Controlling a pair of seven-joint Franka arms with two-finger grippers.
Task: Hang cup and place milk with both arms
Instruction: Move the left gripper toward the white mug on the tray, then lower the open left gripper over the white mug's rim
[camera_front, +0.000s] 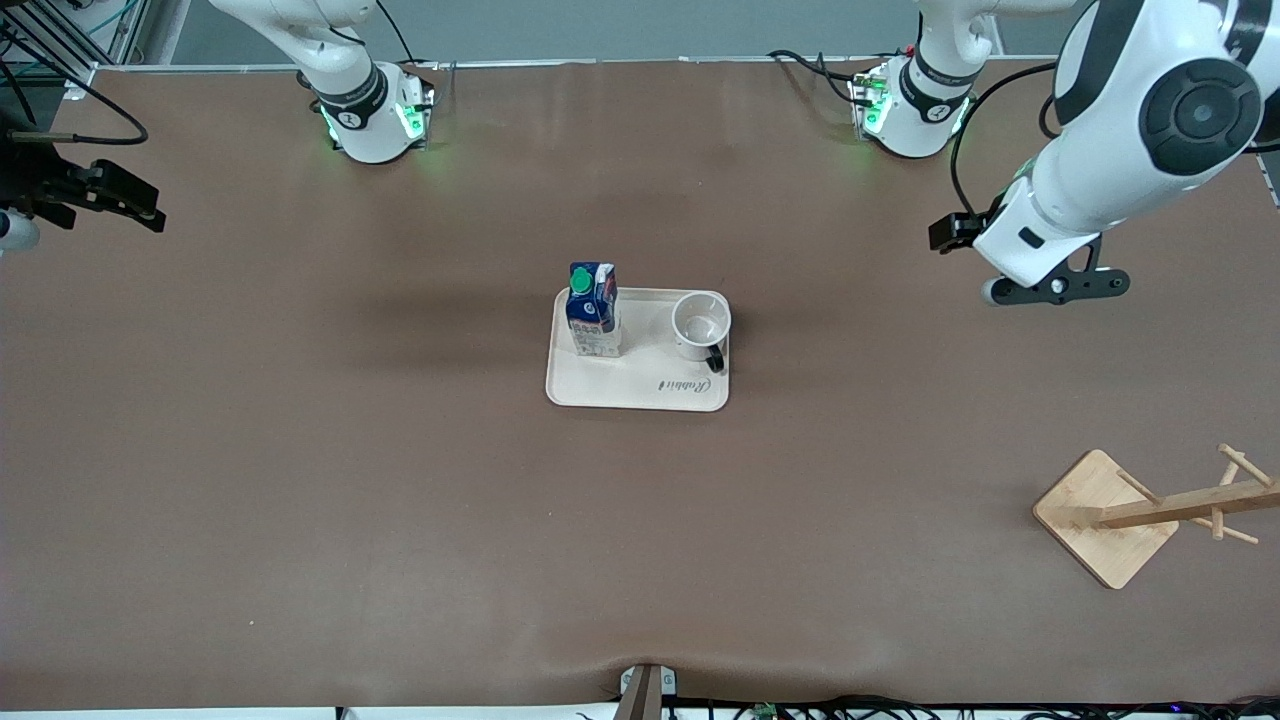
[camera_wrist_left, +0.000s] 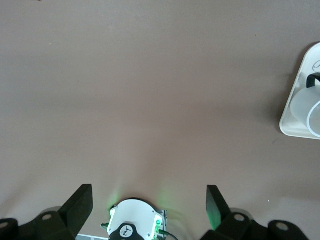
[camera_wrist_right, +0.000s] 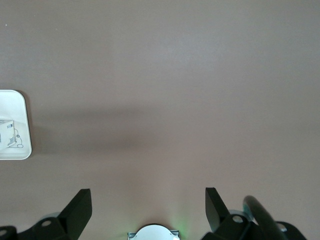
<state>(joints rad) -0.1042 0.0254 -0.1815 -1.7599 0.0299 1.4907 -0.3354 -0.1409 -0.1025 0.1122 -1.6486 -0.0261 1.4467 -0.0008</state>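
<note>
My right pincer (camera_wrist_right: 148, 207) hangs released over bare brown bench (camera_front: 300, 450) at its own end, well apart from the cream rectangular plastic tray (camera_front: 640, 395). On that tray the blue-and-white gable-top milk carton with a green cap (camera_front: 592, 310) stands upright toward the right arm, and the small white ceramic cup with a black loop handle (camera_front: 700, 325) sits beside it toward the left arm, so I judge each arm takes its nearer item. My left pincer (camera_wrist_left: 150, 205) also moves released over bare bench. The bamboo mug tree (camera_front: 1150, 510) stands at its end, suiting the hang.
</note>
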